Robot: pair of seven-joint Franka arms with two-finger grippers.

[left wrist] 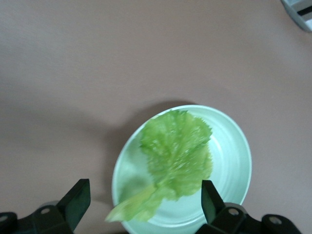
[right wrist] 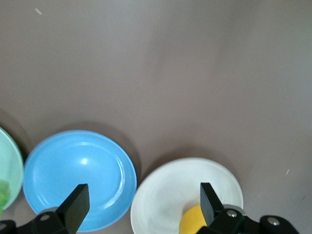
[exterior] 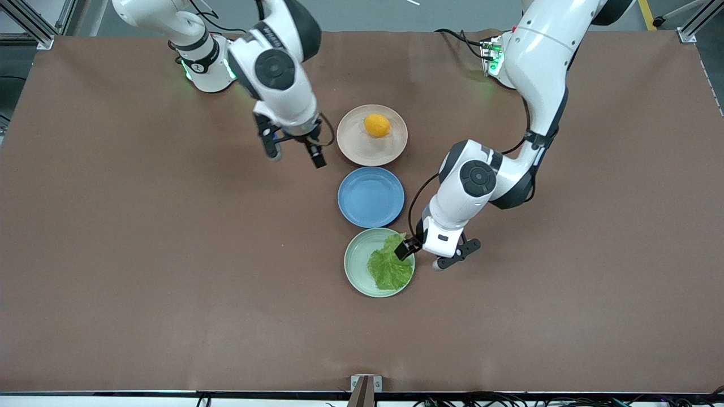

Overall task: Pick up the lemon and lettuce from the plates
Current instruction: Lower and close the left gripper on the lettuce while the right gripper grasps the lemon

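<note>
The lemon (exterior: 376, 125) lies on the beige-pink plate (exterior: 353, 148), the plate nearest the robots' bases. The lettuce (exterior: 389, 265) lies flat on the mint green plate (exterior: 355, 261), nearest the front camera. My left gripper (exterior: 430, 253) is open, well above that plate's rim on the left arm's side, by the leaf's stem. In the left wrist view the lettuce (left wrist: 178, 151) and its plate (left wrist: 234, 156) lie between the open fingers of the left gripper (left wrist: 145, 197). My right gripper (exterior: 294, 151) is open and empty, over the table beside the beige-pink plate. The right wrist view shows the lemon (right wrist: 192, 222) partly cut off.
A blue plate (exterior: 370, 196) sits bare between the two task plates and also shows in the right wrist view (right wrist: 78, 175). The three plates form a row in the middle of the brown table (exterior: 141, 254).
</note>
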